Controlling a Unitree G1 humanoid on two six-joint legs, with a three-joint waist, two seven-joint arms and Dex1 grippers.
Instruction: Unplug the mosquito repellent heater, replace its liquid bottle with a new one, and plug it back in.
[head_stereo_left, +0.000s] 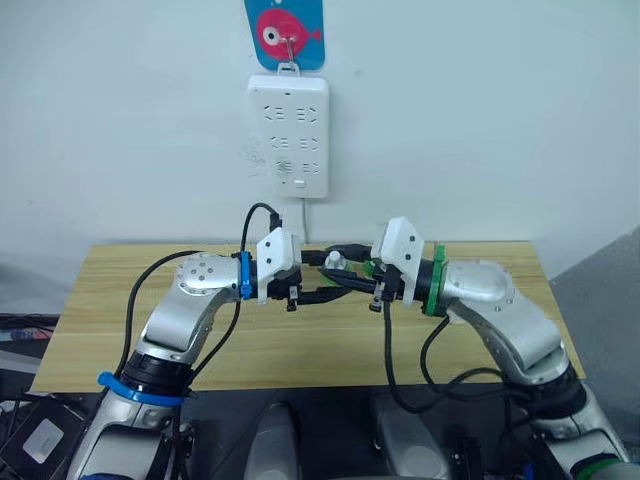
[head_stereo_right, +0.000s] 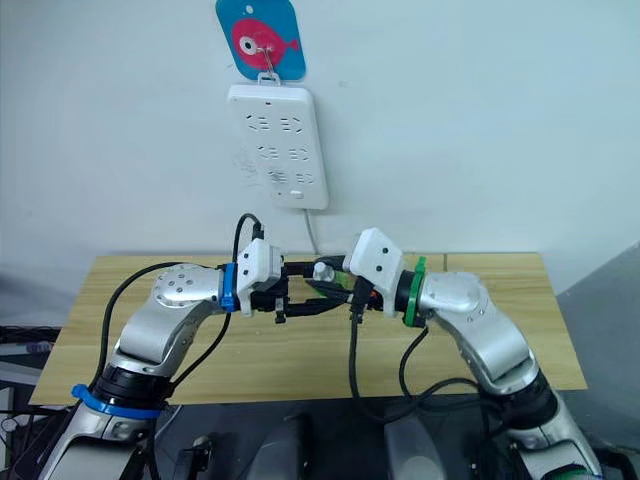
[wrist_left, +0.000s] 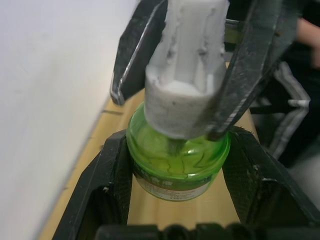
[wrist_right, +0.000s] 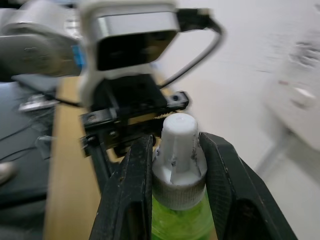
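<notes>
A green liquid bottle with a white cap is held in the air over the wooden table, between my two grippers. My left gripper is shut on the green body, one black finger on each side. The black fingers of my right gripper are clamped on the white cap. In the eye views both grippers meet tip to tip above the table's middle, with the cap between them. The mosquito repellent heater is out of view.
A white multi-socket power strip hangs on the wall above the table from a hook on a blue fish plaque. Its white cord drops behind the table. Black cables loop from both wrists.
</notes>
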